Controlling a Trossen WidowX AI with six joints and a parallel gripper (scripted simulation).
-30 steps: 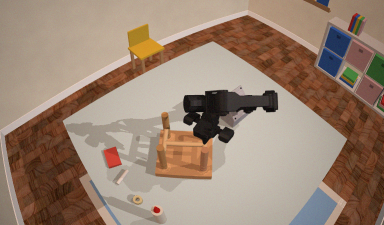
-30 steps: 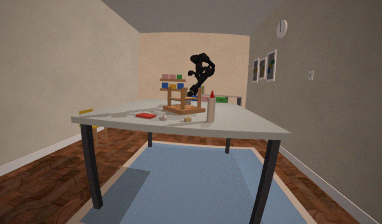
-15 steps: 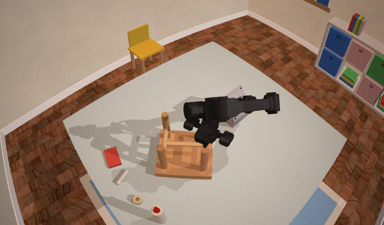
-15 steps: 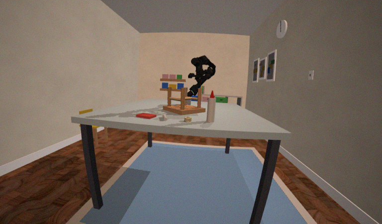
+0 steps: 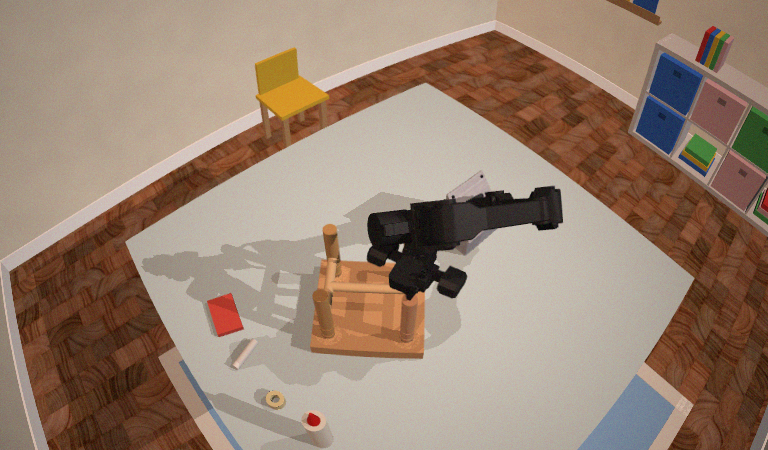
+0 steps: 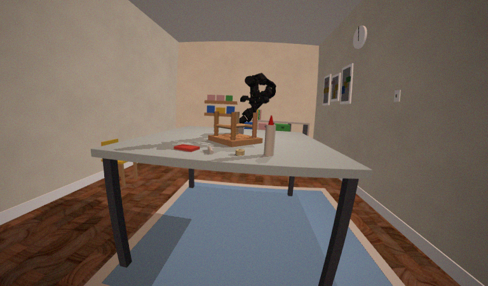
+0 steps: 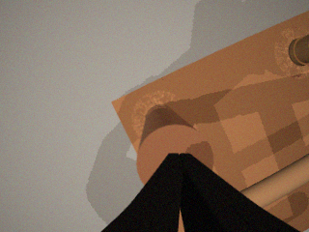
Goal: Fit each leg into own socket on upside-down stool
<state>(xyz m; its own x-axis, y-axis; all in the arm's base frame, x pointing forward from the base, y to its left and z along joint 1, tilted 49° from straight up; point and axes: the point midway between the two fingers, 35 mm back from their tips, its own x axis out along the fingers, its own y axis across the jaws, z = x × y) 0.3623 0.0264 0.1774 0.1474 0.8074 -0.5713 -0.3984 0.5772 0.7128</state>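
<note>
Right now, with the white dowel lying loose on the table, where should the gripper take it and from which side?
Probably at the middle of the white dowel, from straight above, fingers across its short width. It lies flat and alone between the red block and the tape ring, with both long sides open.

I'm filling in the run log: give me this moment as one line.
stool: upside down, seat flat | legs upright: three visible, fourth hidden by arm | gripper: shut, empty, over leg top | not yet clear

Grey table [image 5: 566, 309] carries stool [image 5: 368, 332], red block [image 5: 224, 314], tape ring [image 5: 275, 399], bottle [image 6: 269, 139].
</note>
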